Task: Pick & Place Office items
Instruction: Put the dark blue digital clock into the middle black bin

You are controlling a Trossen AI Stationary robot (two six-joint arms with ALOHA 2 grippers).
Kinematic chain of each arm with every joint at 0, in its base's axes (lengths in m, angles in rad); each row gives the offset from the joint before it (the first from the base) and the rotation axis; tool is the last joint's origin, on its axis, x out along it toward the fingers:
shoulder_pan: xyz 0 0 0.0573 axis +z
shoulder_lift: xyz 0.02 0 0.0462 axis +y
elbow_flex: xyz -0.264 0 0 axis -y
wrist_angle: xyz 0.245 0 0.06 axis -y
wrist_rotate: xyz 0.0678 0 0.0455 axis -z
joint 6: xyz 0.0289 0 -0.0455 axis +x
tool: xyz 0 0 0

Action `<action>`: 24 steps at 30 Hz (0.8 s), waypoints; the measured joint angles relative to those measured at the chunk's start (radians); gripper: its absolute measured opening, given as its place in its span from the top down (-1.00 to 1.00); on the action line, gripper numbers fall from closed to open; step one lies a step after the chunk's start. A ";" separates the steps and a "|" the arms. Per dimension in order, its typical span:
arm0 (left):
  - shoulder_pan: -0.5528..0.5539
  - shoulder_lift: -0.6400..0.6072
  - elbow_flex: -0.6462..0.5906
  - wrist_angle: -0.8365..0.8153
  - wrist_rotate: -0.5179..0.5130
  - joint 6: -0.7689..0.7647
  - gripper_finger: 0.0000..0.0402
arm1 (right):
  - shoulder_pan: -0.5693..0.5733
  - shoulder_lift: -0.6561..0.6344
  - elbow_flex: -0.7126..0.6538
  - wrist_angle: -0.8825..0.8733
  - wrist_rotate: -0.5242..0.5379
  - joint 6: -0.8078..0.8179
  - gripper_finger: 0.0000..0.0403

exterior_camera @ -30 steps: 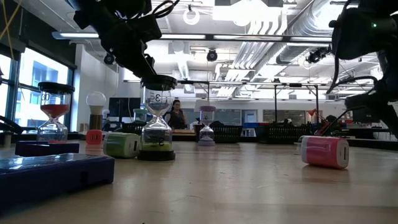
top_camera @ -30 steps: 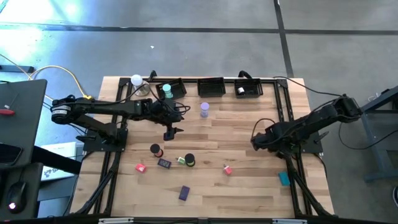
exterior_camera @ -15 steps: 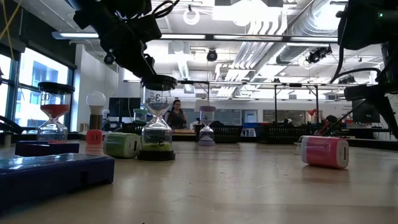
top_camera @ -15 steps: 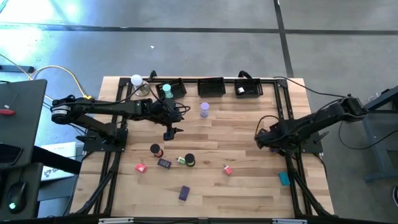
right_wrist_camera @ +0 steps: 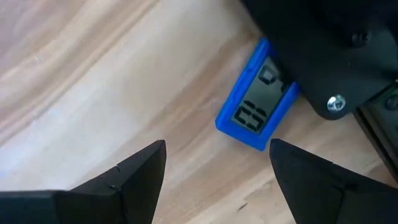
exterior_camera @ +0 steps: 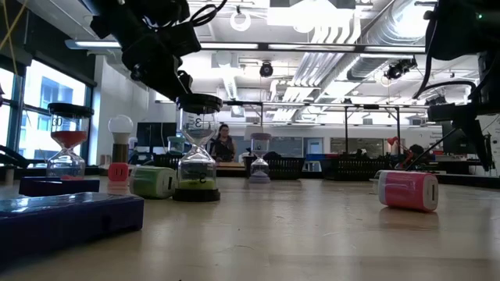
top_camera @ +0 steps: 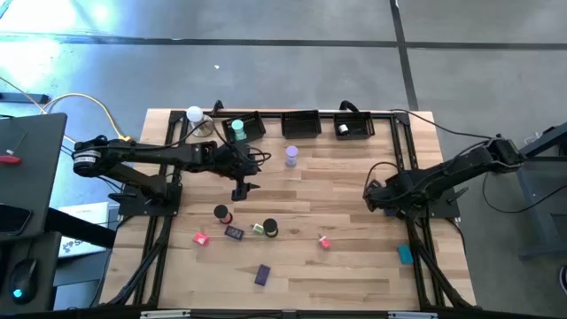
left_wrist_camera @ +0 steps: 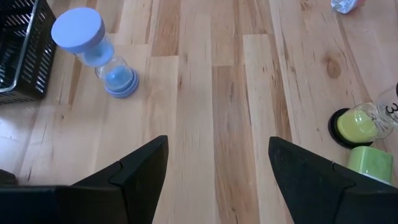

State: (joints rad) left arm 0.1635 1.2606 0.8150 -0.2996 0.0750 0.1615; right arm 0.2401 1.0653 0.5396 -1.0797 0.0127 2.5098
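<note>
Items lie scattered on the wooden table [top_camera: 354, 266] in your high view: a lilac timer [top_camera: 291, 156] stands near the back trays, a teal one [top_camera: 237, 130] sits inside the leftmost tray [top_camera: 252, 125], and a black-capped timer [top_camera: 270, 229], a green block [top_camera: 258, 228], pink blocks [top_camera: 200, 238], a purple block [top_camera: 262, 275] and a teal block [top_camera: 405, 254] spread across the front half. You see the left gripper [top_camera: 241, 188] over the table's left-middle and the right gripper [top_camera: 372, 198] toward the right edge, neither touching anything.

From the low view you get what the overhead hides: the cylinders are sand timers, a red one [exterior_camera: 67, 140] at left and the black-capped one [exterior_camera: 197, 148] just beside the green block [exterior_camera: 154, 181], with a pink block [exterior_camera: 407, 190] on its side at right.

Your left wrist view shows the left gripper's [left_wrist_camera: 217, 177] jaws spread wide and empty above bare wood, the lilac timer [left_wrist_camera: 94, 53] ahead.

Your right wrist view shows the right gripper's [right_wrist_camera: 217, 180] jaws equally wide and empty, with a blue block [right_wrist_camera: 256, 112] bearing a digit display beyond them, partly under the arm.
</note>
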 joint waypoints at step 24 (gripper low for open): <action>0.000 0.000 0.000 0.024 0.000 0.019 -0.35 | 0.000 0.004 0.000 0.004 -0.049 -0.017 -0.37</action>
State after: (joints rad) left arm 0.1635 1.2606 0.8150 -0.2760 0.0746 0.1808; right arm 0.2405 1.0694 0.5396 -1.0758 -0.0358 2.4923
